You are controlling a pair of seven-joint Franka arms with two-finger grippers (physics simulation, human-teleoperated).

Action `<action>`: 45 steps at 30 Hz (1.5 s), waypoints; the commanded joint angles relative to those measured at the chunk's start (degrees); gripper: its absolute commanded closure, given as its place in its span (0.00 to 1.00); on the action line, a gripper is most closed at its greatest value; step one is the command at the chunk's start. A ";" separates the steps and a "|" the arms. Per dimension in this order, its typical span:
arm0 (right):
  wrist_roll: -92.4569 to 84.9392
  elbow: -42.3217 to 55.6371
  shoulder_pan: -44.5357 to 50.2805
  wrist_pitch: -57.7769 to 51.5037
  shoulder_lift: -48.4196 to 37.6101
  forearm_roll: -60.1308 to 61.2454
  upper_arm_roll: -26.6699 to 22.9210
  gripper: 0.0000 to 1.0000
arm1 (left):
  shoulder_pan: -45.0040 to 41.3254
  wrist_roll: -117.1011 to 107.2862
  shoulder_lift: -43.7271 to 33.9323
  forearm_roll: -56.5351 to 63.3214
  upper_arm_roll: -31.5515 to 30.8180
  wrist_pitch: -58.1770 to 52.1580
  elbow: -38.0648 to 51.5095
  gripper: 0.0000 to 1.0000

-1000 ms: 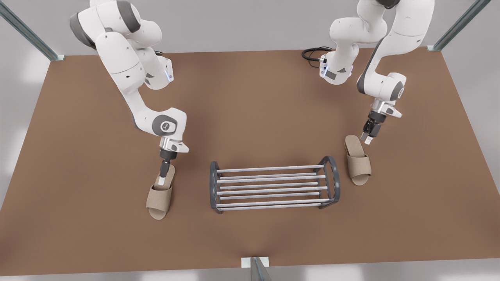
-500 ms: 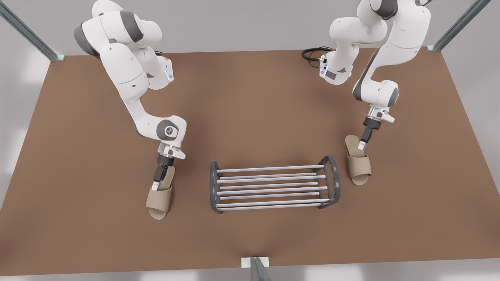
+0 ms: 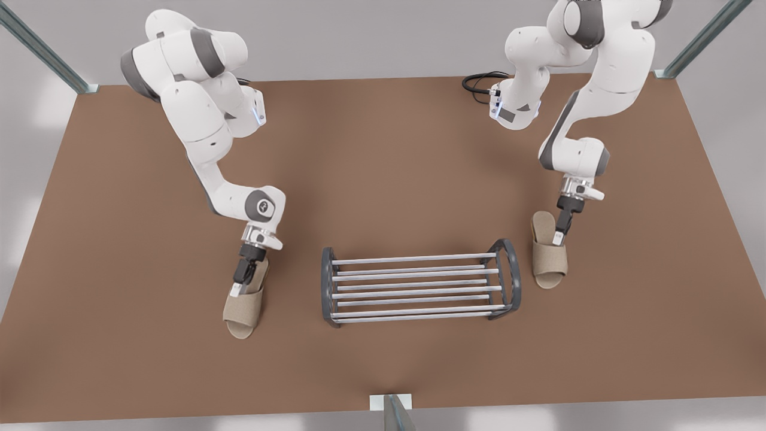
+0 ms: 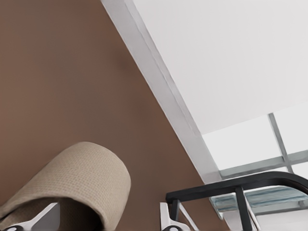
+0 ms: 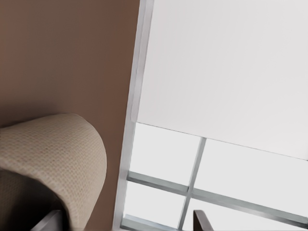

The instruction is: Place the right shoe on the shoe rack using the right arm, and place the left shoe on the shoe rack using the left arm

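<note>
Shoe rack [image 3: 413,258] stands mid-table [image 3: 383,167], rods running 9-to-3 in the front view. Left shoe [image 3: 549,263] lies on the table at the rack's 3 o'clock, just beside its end frame, toe toward 6. Left gripper [image 3: 558,240] is down at the strap's rear edge, fingers spread: one tip [image 4: 45,217] under the strap, the other outside the shoe on the rack side. Right shoe [image 3: 241,311] lies at the rack's 9 o'clock, a little apart from it. Right gripper [image 3: 236,290] sits at its strap, likewise spread, one tip [image 5: 48,222] under the strap.
</note>
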 commanded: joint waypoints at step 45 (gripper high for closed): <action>6.87 1.78 2.35 46.82 -24.12 3.25 -2.29 0.79 | -1.25 -0.32 7.76 -4.40 -2.96 -2.38 7.27 0.54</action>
